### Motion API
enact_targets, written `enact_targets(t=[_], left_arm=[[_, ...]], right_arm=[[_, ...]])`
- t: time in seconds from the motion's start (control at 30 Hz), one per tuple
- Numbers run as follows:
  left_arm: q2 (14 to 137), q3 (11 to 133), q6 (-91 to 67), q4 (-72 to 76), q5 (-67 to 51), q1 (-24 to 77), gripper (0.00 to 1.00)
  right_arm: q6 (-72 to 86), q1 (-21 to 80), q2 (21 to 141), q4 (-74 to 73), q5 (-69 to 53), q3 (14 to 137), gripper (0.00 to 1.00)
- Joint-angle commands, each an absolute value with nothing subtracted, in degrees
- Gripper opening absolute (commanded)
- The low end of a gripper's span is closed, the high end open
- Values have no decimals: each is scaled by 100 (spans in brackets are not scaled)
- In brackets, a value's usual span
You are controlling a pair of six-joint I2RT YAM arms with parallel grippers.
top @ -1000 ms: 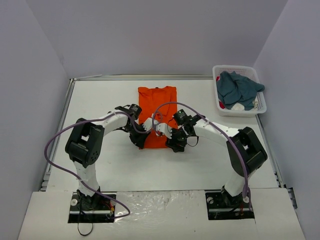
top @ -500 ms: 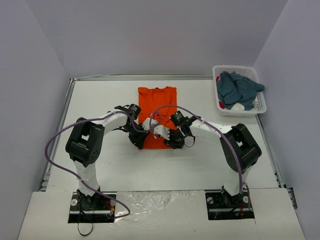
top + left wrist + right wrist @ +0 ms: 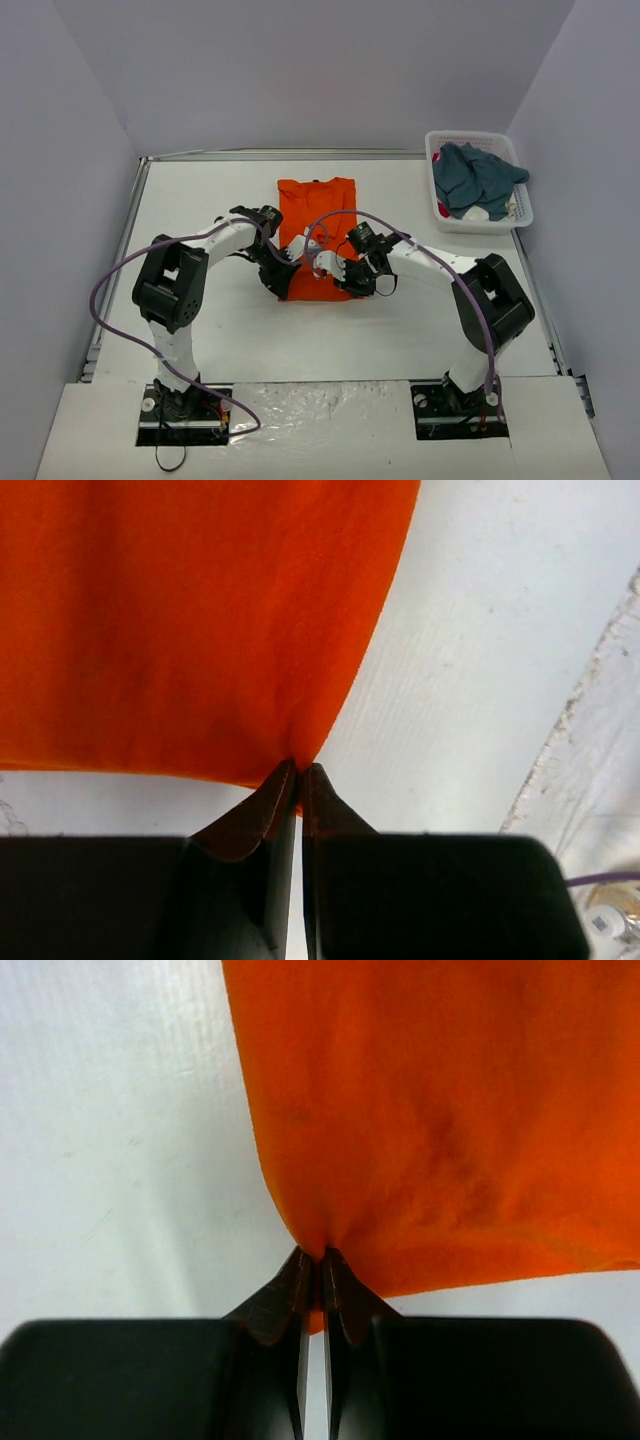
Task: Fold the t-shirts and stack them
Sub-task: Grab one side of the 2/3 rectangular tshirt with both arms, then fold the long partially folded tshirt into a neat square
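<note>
The left pincer [image 3: 299, 770] has its two dark fingers pressed together on a corner of the plain bright orange cloth t-shirt [image 3: 180, 620]. The cloth puckers into a small peak right at the tips. The right pincer [image 3: 313, 1255] is likewise closed on the opposite near corner of the same shirt, and the hem bunches where the jaws meet.

From above, both pincers sit at the near hem, one on each side. The shirt lies flat on the white table [image 3: 200, 200], straight ahead of them. Its long axis runs away from the fingertips toward the collar at the far end, so neither arm is nearer: each already has its own corner.

The likely next move is to lift the hem and carry it forward along that axis, laying it over the far half. The two pincers should travel level, or the fold will skew.

The dusty teal-blue cloth t-shirt [image 3: 475, 175] lies crumpled in the white plastic lattice basket [image 3: 470, 135], well off to the right of the right pincer and beyond it, so the right arm is closer to it
</note>
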State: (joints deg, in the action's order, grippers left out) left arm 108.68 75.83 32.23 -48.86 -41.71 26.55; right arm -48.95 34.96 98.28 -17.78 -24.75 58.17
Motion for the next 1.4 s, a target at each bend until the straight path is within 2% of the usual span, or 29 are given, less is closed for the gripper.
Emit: enact_targets(t=[0.0,0.23,0.7,0.97,1.37], left_arm=[[10407,7866,3893,-5765,-4588,2821,2],[9862,7998,4621,-7090,-5018,2821,2],[8789,8121,4878,-8086,-5309,2856,2],[8543,8138,4904,-8244,-5230,2883,2],[8446,8402,4368,-7568,-4544,2778,2]], right_arm=[[-4676,3401,9458,-2881,-2749,6064,0],[-4799,3410,8649,-4147,-3260,6328,0],[-5071,2901,7858,-4956,-3981,6653,0],[-5265,2839,7980,-5537,-4254,7232,0],[-5273,2699,8753,-5546,-3964,8261,0]])
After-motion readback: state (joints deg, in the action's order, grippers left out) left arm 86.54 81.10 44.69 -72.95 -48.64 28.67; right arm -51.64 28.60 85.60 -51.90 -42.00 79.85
